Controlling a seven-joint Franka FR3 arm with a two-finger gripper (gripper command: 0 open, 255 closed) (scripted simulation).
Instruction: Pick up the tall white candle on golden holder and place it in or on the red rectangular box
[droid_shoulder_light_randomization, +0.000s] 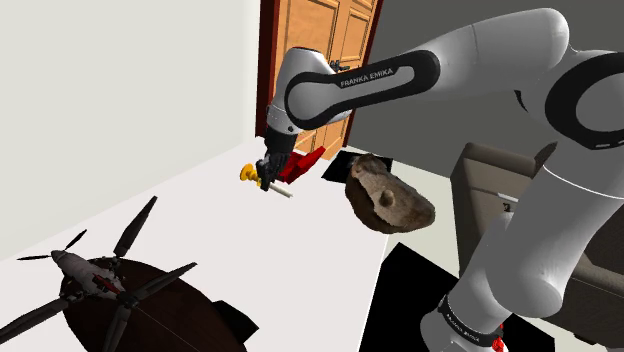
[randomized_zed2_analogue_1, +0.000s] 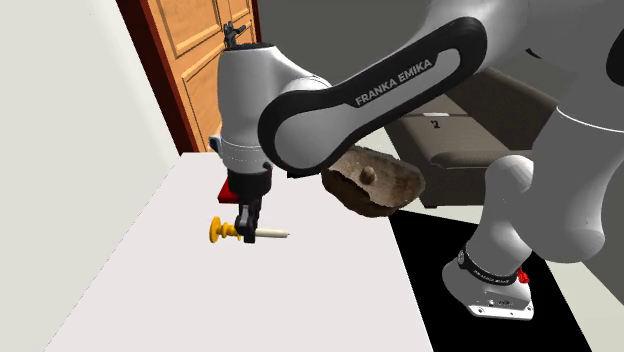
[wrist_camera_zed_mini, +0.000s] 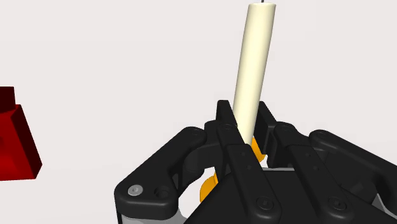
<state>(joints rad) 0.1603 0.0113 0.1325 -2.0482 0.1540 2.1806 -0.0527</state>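
my gripper (wrist_camera_zed_mini: 245, 124) was clamped tight on the cream candle (wrist_camera_zed_mini: 254, 57) just above its golden holder (wrist_camera_zed_mini: 208, 189), holding it sideways over the white table (randomized_zed2_analogue_1: 150, 280). the pick-up looked done; the red box (wrist_camera_zed_mini: 16, 143) sat near, and placing remained.

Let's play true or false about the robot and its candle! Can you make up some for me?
1. The gripper is shut on the candle. True.
2. The candle points straight up. False: it is held sideways.
3. The candle is inside the red box. False: the gripper holds it outside the box.
4. The candle's holder is golden yellow. True.
5. The door is blue. False: it is orange-brown wood.
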